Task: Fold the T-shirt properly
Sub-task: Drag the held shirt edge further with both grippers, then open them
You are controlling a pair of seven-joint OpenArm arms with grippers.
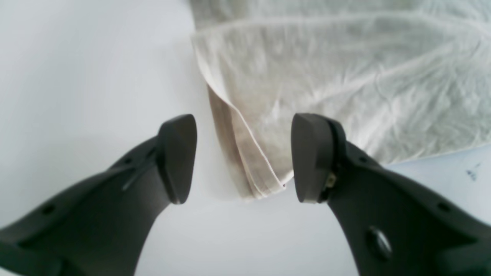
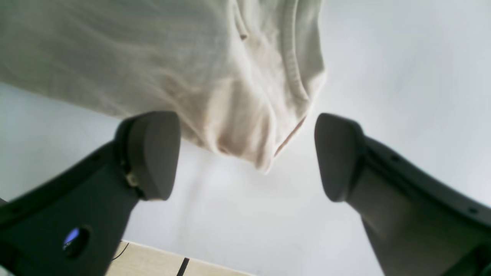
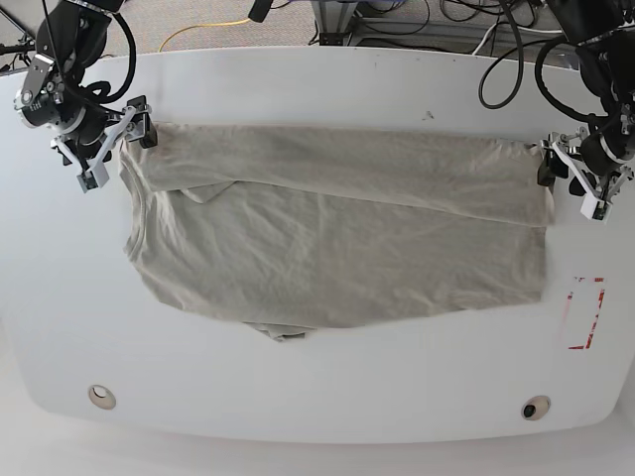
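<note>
The T-shirt (image 3: 337, 238) lies spread flat across the middle of the white worktop (image 3: 317, 387), one long edge folded over. At far left the right tool (image 3: 117, 139) gapes open at a corner; at far right the left tool (image 3: 566, 178) gapes too, gripping nothing. Red markings (image 3: 585, 312) sit lower right, cables (image 3: 506, 50) trail along the top edge.

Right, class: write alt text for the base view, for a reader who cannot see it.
A beige T-shirt lies spread on a white table, its far edge folded over. The right gripper and left gripper sit at its far corners, jaws open, holding nothing.
</note>
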